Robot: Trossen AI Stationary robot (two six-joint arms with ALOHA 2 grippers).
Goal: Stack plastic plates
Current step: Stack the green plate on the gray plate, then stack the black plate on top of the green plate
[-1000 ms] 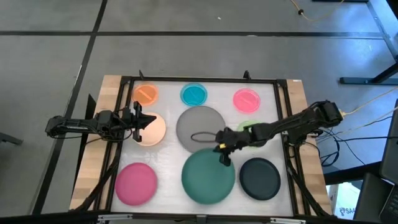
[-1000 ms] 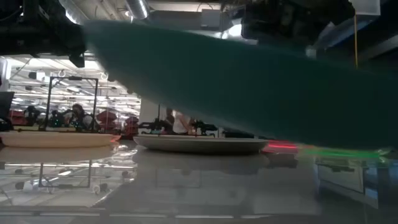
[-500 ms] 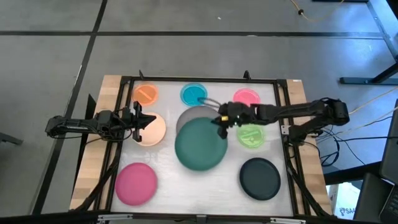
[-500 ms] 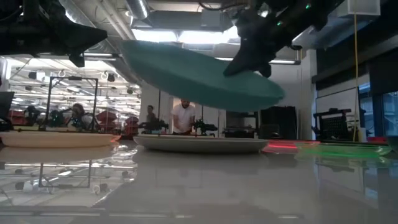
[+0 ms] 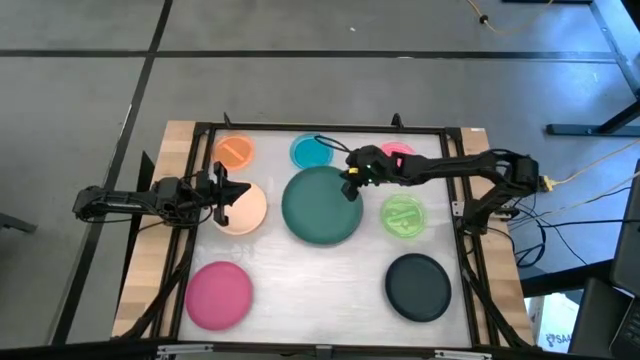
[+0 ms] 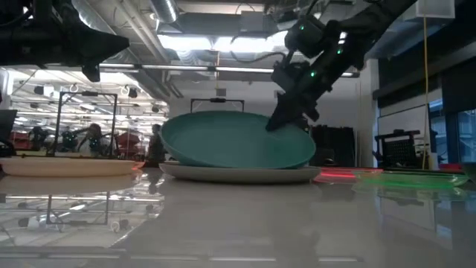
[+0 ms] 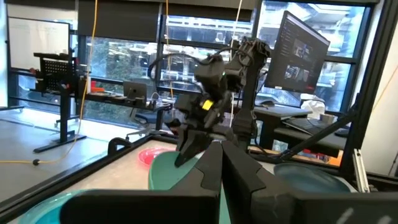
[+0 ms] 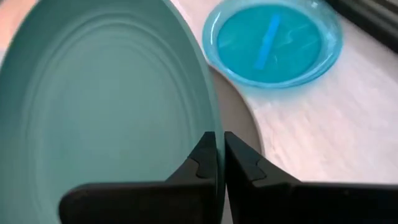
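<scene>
The large teal-green plate [image 5: 320, 205] lies tilted over the grey plate [image 6: 238, 173], which is almost wholly covered. My right gripper [image 5: 350, 186] is shut on the teal plate's far-right rim. My left gripper [image 5: 222, 195] hovers shut over the peach plate [image 5: 247, 210], touching nothing. The other plates lie flat on the table: orange [image 5: 235, 151], blue [image 5: 312, 152], pink [image 5: 398, 154], green [image 5: 403, 216], black [image 5: 418, 286] and magenta [image 5: 219, 294]. My right gripper pinches the teal plate's rim [image 8: 213, 140] at its far-right side, one finger on the upper face and one beneath. The fingers [image 6: 286, 119] come slanting down from the table's right. The held side is raised, and the opposite side sits low on the grey plate.
A dark frame [image 5: 320, 128] borders the white table top. The right arm [image 5: 450, 172] reaches across the pink plate. Bare table shows between the magenta and black plates [image 5: 320, 290]. A room with desks and monitors lies beyond the table.
My right gripper has carried the teal plate from the near middle of the table toward the far edge and lowered it over the grey plate. The plate was lifted clear and now leans on the grey one. The green plate has come into full view.
</scene>
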